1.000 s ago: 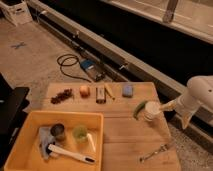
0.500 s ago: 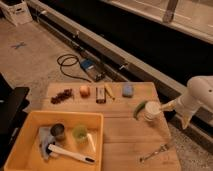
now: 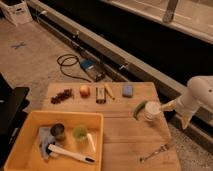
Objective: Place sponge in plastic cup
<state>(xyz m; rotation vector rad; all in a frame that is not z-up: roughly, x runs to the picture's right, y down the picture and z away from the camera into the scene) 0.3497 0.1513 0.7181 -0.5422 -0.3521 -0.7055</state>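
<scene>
Sponge (image 3: 128, 90), soft blue rounded block on wooden table (image 3: 125, 131), pincer (image 3: 164, 106) spread beside white cup (image 3: 151, 111)

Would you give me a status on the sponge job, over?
Claw high over right side of table. Sponge free on far edge. Plastic cup in yellow tray. White cup right beside claw, on sponge side.

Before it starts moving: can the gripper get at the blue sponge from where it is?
Probably yes: the gripper hangs beside the white cup, and the sponge lies uncovered on the table past it.
</scene>
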